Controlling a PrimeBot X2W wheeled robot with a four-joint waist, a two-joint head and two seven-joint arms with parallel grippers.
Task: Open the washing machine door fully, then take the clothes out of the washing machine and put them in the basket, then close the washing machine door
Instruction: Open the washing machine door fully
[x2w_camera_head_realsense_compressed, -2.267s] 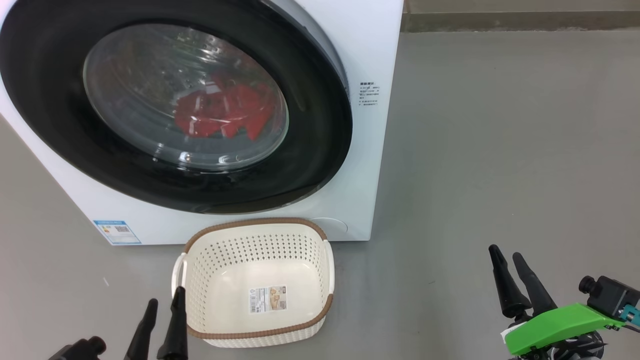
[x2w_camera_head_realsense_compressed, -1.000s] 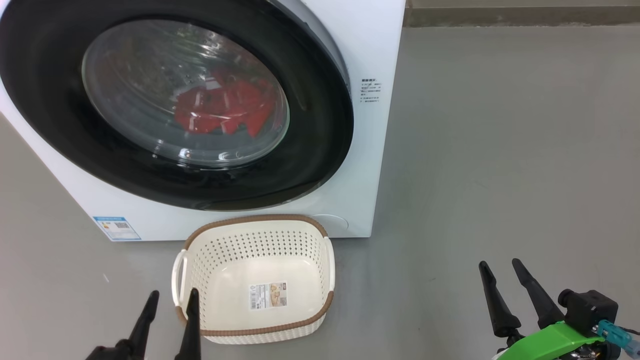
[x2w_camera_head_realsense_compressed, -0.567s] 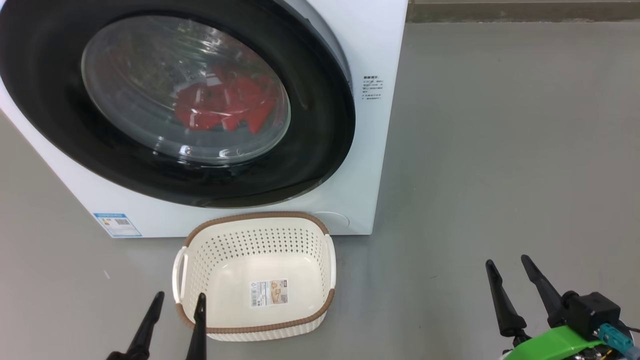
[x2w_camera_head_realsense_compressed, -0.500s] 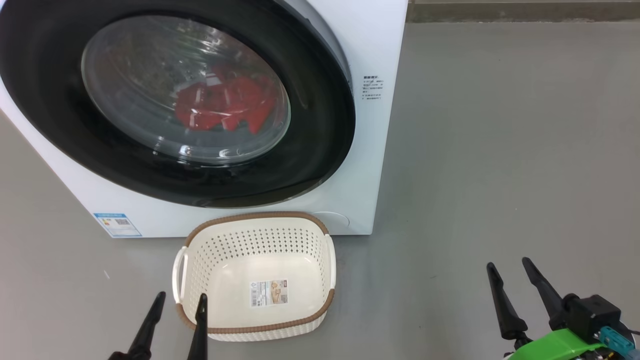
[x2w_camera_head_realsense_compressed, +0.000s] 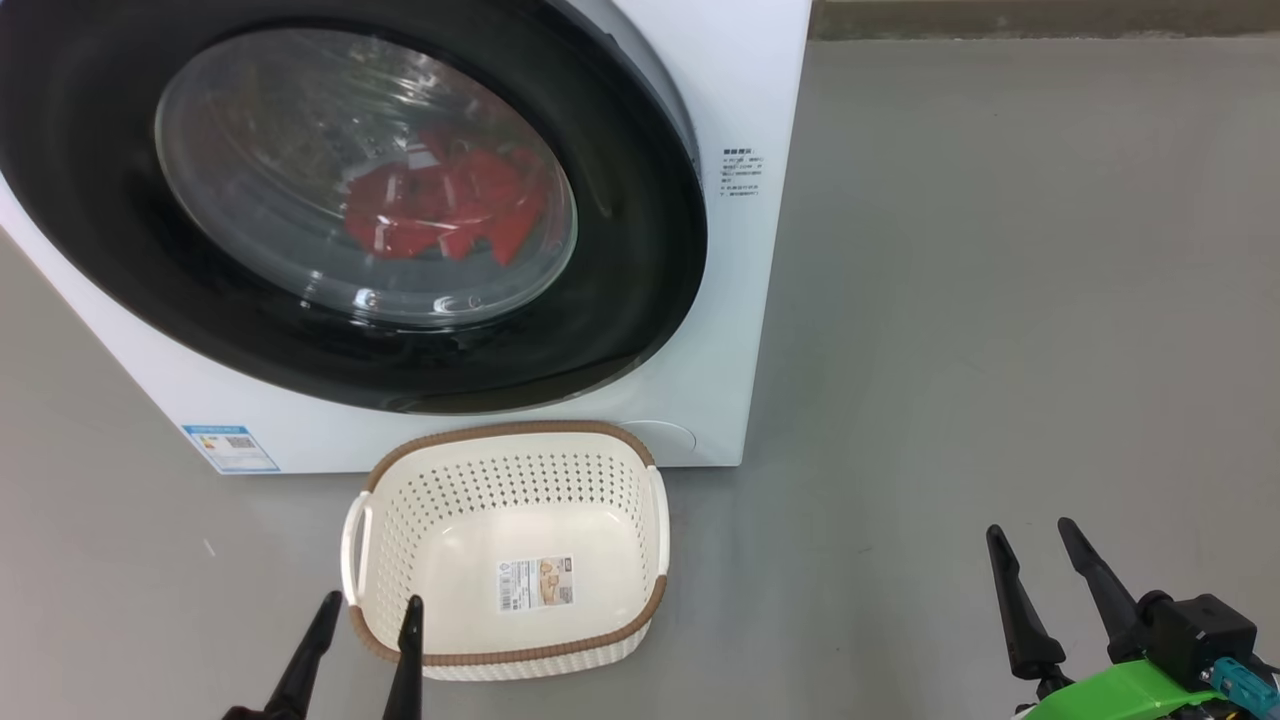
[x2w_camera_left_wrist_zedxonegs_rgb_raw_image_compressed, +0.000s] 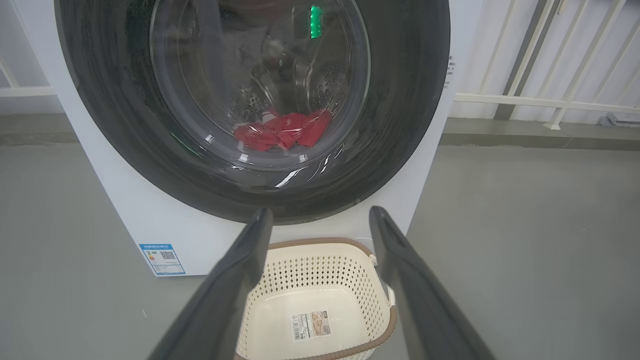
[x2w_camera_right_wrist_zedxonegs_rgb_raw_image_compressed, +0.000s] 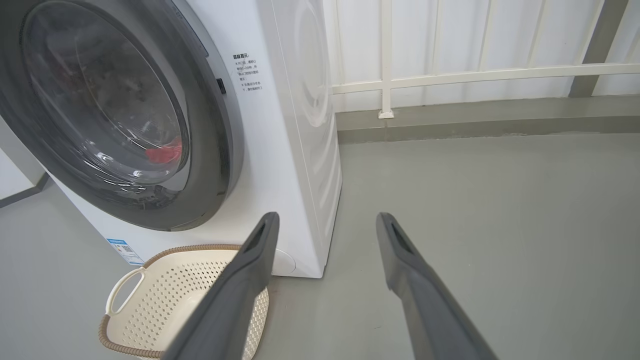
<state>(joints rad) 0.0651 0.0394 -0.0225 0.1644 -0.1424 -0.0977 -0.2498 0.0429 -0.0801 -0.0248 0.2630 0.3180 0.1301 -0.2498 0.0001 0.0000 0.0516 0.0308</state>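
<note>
Door shut; its right edge lies far-left of right gripper, likely nearer than left gripper. Both spread wide, empty.

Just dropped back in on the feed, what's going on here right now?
Nothing is being handled yet. The washing machine door has not been swung open, and the red clothes lie inside behind its glass. The basket sits on the floor right in front of the washing machine and holds no clothes. The left gripper hovers open by the basket's near left corner. The right gripper is open above the floor off to the right. Neither touches anything.
</note>
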